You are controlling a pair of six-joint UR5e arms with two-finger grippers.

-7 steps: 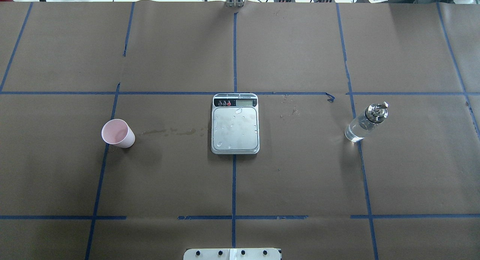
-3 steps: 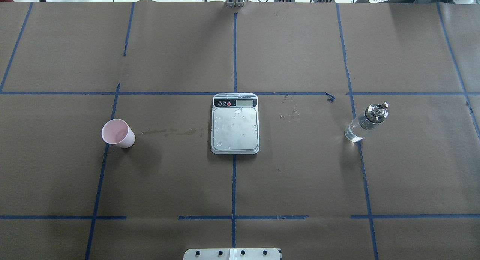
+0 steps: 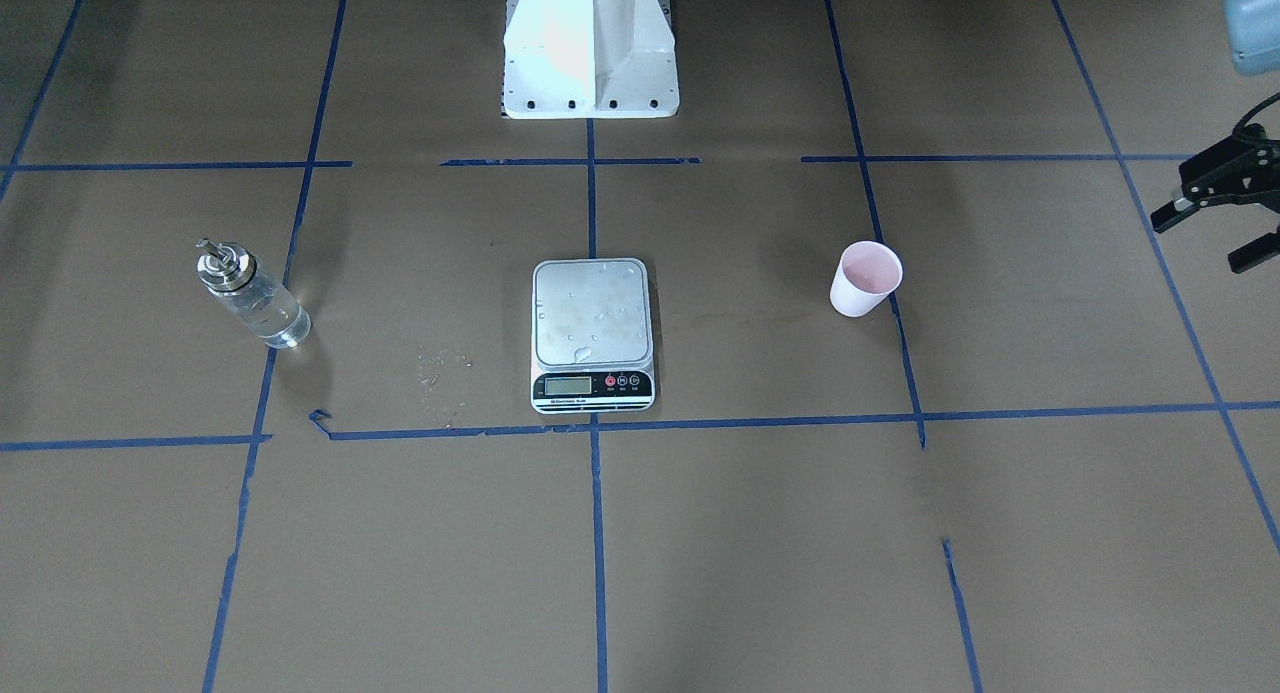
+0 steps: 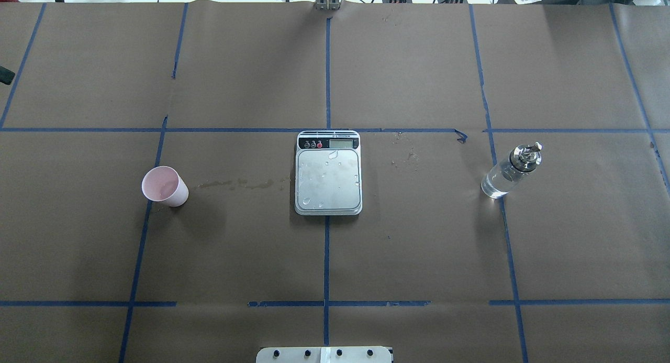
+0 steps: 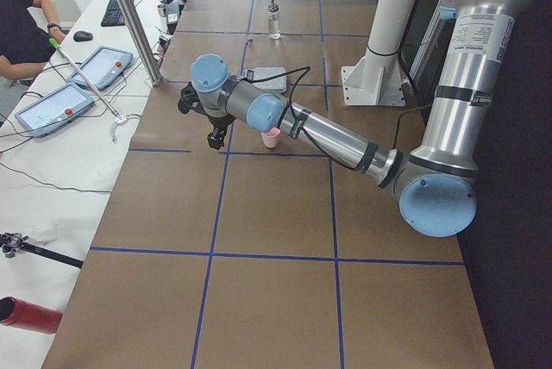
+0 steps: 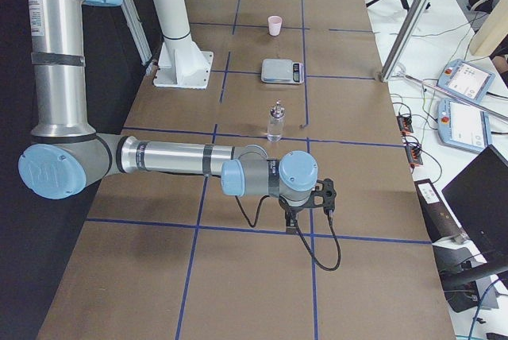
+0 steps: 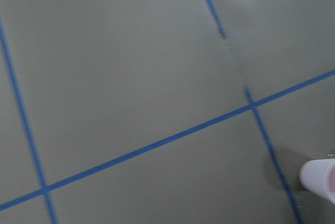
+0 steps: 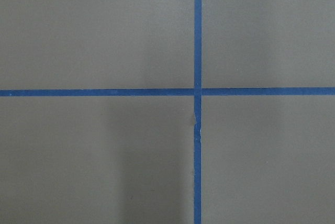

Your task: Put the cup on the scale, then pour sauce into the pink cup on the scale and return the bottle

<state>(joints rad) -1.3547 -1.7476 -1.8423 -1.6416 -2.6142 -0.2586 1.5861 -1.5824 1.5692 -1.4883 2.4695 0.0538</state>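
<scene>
- Two grippers out wide: left gripper (image 3: 1200,241) spread wide, empty, still well away from cup (image 3: 864,281).
- State of right gripper (image 6: 324,197): open, empty.
- Cup on table (image 3: 750,533), well apart from scale (image 3: 593,313); bottle (image 3: 252,297) upright opp. side.

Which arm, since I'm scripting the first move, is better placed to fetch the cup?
Left: the left gripper hangs nearer the cup; the right gripper is out past the bottle.
</scene>
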